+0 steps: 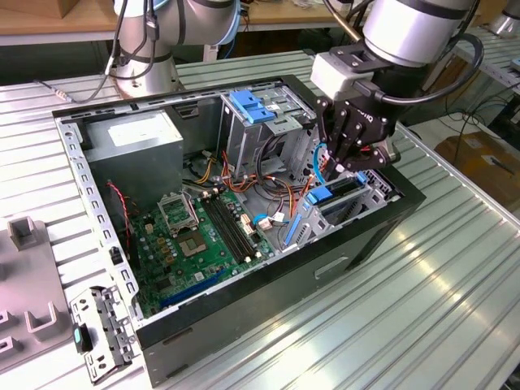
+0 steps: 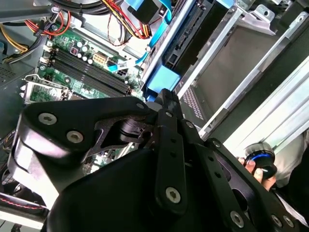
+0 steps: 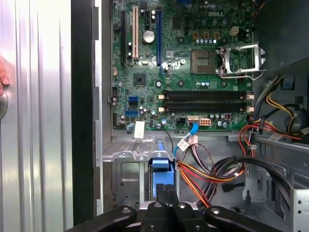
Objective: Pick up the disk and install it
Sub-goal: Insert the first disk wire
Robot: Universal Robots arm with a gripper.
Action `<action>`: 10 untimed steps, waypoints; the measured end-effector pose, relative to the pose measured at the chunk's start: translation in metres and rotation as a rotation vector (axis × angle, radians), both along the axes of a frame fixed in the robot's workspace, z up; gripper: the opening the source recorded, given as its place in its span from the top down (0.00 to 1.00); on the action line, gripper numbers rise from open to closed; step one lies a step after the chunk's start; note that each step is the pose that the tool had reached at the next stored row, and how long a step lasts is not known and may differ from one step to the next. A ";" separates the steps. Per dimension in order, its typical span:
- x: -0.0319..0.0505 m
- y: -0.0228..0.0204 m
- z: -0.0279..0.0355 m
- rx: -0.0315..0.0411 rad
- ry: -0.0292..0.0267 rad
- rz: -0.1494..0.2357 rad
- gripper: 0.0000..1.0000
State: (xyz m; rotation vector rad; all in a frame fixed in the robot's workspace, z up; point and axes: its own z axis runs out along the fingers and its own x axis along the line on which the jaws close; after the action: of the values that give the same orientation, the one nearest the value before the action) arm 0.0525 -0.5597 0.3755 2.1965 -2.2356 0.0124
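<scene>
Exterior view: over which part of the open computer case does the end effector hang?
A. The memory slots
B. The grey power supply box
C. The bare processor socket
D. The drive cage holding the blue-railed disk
D: the end effector hangs right above the disk, whose blue rails sit in the drive cage at the exterior view's right.

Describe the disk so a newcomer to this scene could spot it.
Start at the open computer case on the ribbed table. At its end toward the exterior view's right, under the black gripper, a metal drive cage holds the disk. It is the dark slab with bright blue rails, unlike the flat blue latch atop the next cage.
</scene>
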 end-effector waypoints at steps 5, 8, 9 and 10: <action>0.0000 0.0000 -0.0010 0.0001 0.0000 0.000 0.89; 0.0000 0.0000 -0.0012 0.0001 0.0000 0.000 0.89; 0.0000 0.0000 -0.0012 0.0001 0.0000 0.000 0.89; 0.0001 0.0000 -0.0012 0.0001 0.0000 0.000 0.89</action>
State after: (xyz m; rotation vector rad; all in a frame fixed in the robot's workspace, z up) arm 0.0526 -0.5597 0.3742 2.1965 -2.2357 0.0123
